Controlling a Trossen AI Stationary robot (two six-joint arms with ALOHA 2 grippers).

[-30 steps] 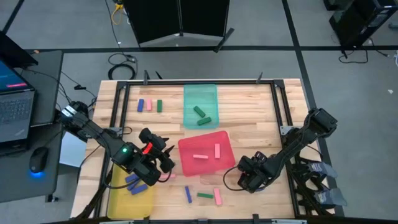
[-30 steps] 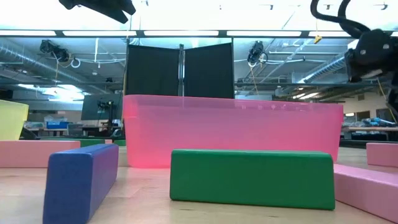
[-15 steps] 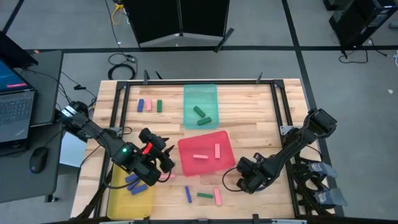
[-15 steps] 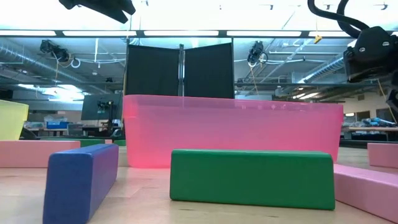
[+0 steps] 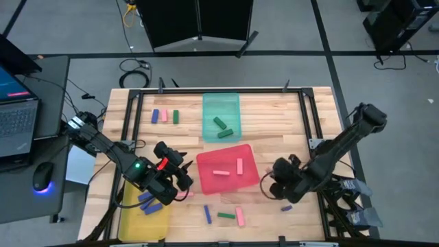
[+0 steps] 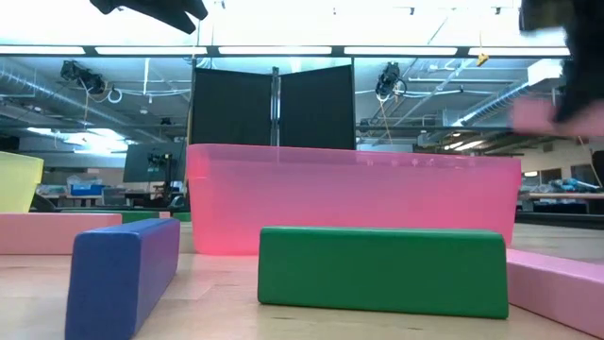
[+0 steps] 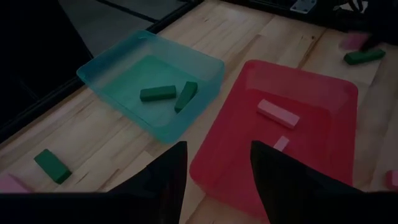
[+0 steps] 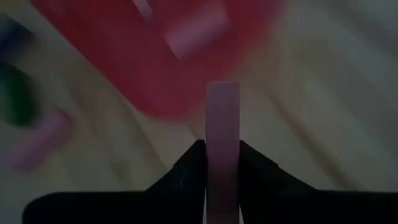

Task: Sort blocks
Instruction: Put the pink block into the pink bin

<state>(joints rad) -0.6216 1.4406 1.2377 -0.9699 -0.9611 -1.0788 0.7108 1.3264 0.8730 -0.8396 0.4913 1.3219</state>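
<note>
My right gripper (image 5: 276, 182) hangs just right of the red tray (image 5: 226, 169) and is shut on a pink block (image 8: 222, 118), which shows blurred in the low view (image 6: 538, 113). My left gripper (image 5: 180, 175) is open and empty between the yellow tray (image 5: 130, 219) and the red tray. Two pink blocks (image 5: 221, 172) lie in the red tray, two green blocks (image 5: 219, 123) in the teal tray (image 5: 221, 103), and blue blocks (image 5: 147, 202) in the yellow tray. A blue (image 5: 206, 214), a green (image 5: 226, 215) and a pink block (image 5: 240, 217) lie flat near the front edge. My right gripper pinches the pink block's two long sides near its back end (image 8: 222, 163) between its two fingers (image 8: 194, 167). The block lies along the fingers and sticks out past their tips. It is lifted clear of the table.
A blue, a pink and a green block (image 5: 164, 116) lie side by side at the far left of the table. A single blue block (image 5: 287, 207) lies beside the right arm. A metal frame (image 5: 305, 103) borders the tabletop. A laptop (image 5: 17, 116) and mouse stand off to the left.
My right gripper has risen and drawn a little toward the far edge, and the pink block has come up clear of the table with it. A blue block now shows on the table where the gripper had been. My left arm has kept still.
</note>
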